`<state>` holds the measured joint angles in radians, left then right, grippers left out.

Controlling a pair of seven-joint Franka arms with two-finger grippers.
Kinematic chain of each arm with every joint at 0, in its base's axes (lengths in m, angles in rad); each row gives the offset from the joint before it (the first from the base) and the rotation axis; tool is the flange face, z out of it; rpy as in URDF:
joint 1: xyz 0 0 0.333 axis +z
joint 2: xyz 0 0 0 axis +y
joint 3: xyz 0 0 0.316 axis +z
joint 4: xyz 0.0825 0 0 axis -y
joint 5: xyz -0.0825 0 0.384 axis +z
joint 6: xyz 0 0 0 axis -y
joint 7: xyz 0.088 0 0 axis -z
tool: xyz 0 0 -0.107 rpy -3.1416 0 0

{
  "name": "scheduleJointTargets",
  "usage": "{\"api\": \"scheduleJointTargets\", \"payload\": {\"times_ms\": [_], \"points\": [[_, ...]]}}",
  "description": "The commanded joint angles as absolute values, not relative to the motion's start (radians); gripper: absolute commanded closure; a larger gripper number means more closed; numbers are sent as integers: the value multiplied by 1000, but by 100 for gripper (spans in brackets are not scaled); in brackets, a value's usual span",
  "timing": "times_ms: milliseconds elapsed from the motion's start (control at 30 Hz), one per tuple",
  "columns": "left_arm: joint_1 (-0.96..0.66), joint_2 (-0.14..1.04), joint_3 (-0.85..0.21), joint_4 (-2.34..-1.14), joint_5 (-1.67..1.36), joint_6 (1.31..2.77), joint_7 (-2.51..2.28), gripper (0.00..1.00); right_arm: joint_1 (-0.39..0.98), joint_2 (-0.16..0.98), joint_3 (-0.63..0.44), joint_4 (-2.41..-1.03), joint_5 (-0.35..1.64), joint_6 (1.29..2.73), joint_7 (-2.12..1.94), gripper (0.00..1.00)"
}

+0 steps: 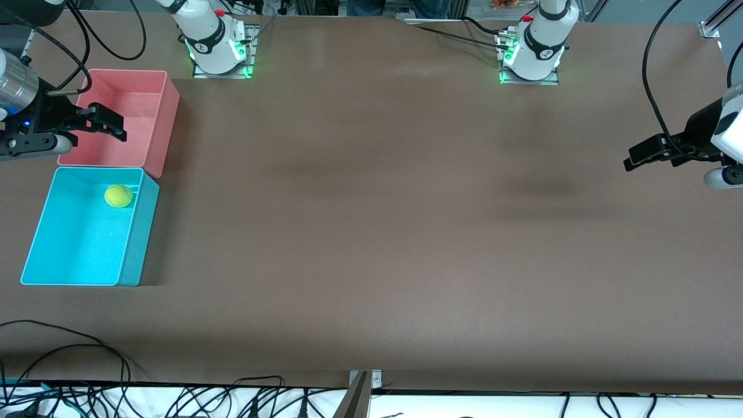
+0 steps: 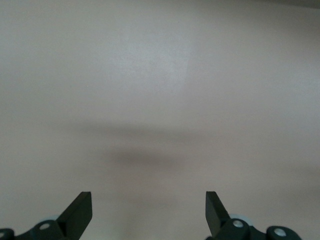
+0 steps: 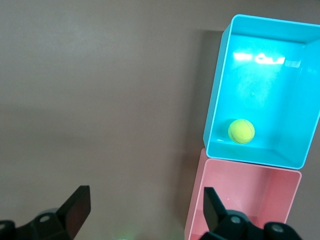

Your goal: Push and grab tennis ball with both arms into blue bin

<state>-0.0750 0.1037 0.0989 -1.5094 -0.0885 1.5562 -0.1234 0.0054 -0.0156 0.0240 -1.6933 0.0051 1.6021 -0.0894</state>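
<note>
The yellow-green tennis ball (image 1: 118,195) lies inside the blue bin (image 1: 61,277), near the wall that adjoins the pink bin. It also shows in the right wrist view (image 3: 241,131) inside the blue bin (image 3: 215,115). My right gripper (image 1: 104,121) is open and empty, up in the air over the pink bin; in its own view (image 3: 145,205) nothing is between the fingers. My left gripper (image 1: 641,155) hangs over bare table at the left arm's end, open and empty (image 2: 148,212).
A pink bin (image 1: 165,139) of like size stands against the blue bin, farther from the front camera; it also shows in the right wrist view (image 3: 197,200). Loose cables (image 1: 87,360) lie along the table's front edge. A metal bracket (image 1: 361,395) sits at the front edge's middle.
</note>
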Motion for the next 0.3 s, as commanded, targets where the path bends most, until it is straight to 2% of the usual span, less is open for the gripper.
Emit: {"api": "scheduleJointTargets", "payload": {"times_ms": [0, 267], "points": [[-81, 87, 107, -1525, -101, 1565, -97, 0, 6, -51, 21, -1707, -8, 1597, -77, 0], [-78, 87, 107, -1525, -101, 1565, -97, 0, 3, -66, 17, -1717, -6, 1589, -75, 0]]}}
